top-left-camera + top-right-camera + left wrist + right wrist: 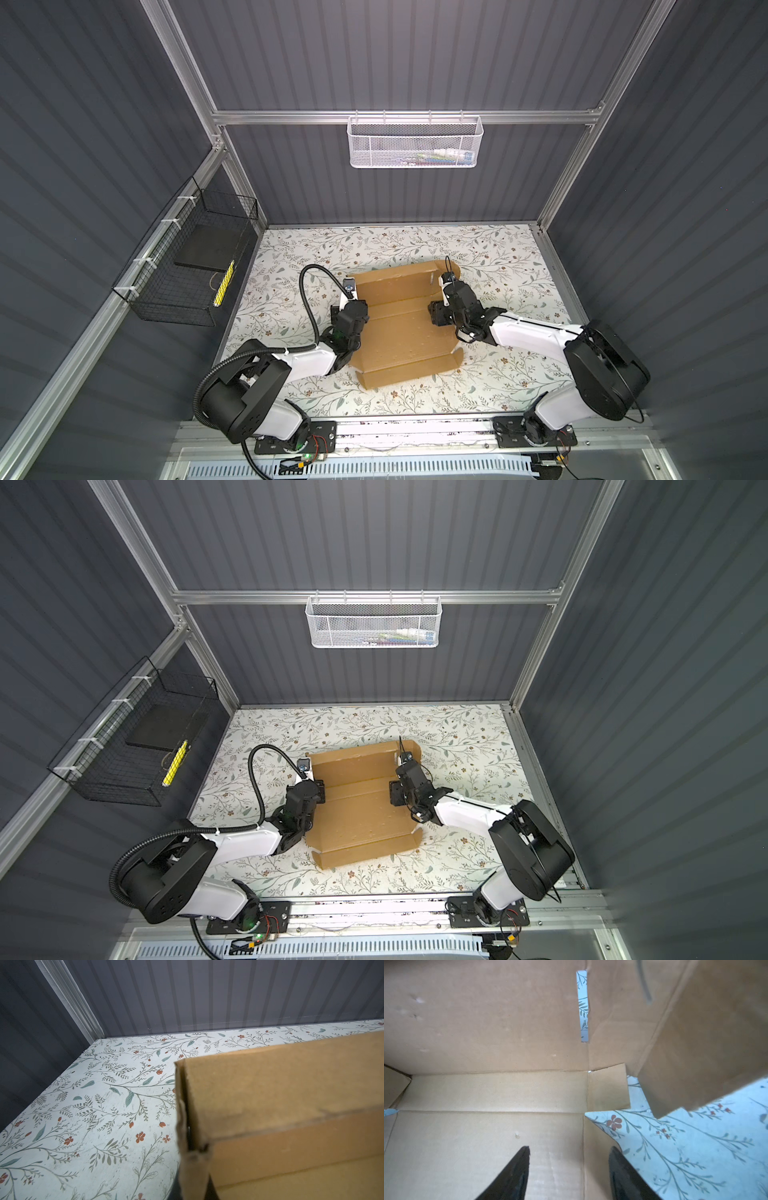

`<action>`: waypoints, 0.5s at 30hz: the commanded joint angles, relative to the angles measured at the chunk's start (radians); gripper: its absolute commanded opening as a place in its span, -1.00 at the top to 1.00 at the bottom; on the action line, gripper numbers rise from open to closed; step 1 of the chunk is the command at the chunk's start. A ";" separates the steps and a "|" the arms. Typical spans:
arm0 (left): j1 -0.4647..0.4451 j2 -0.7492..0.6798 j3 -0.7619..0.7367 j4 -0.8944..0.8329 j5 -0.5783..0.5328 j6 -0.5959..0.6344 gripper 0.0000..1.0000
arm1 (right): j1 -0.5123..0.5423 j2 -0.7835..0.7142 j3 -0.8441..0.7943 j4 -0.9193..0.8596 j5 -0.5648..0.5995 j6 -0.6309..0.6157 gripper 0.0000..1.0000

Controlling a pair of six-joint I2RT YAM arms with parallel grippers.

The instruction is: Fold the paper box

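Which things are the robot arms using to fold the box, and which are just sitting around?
For the job:
paper box
left gripper, pinching its side wall
right gripper, open above it

Just lying about:
white mesh basket
black wire basket
yellow thing inside the black one

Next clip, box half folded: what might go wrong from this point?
The left gripper is shut on the paper box at its left wall alone; that wall may slip out and spring back flat.
The right gripper hangs open astride the right-hand crease; closing there may crumple the cardboard or shove the box sideways.
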State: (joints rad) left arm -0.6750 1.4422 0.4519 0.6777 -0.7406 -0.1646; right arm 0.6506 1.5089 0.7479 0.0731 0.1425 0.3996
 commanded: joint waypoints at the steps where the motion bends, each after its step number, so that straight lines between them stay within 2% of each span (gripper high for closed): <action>1: -0.005 -0.005 0.002 0.029 -0.008 0.022 1.00 | 0.003 -0.037 -0.013 -0.055 -0.007 -0.007 -0.24; 8: -0.006 -0.016 0.008 0.015 -0.008 0.028 1.00 | 0.003 -0.036 -0.031 -0.066 -0.035 0.018 -0.24; 15: -0.006 -0.030 0.016 -0.001 -0.005 0.040 1.00 | -0.002 0.043 -0.039 -0.056 -0.055 0.057 -0.24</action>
State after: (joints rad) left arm -0.6750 1.4410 0.4519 0.6754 -0.7406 -0.1501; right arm 0.6506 1.5211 0.7197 0.0296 0.1040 0.4290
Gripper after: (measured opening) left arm 0.067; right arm 0.621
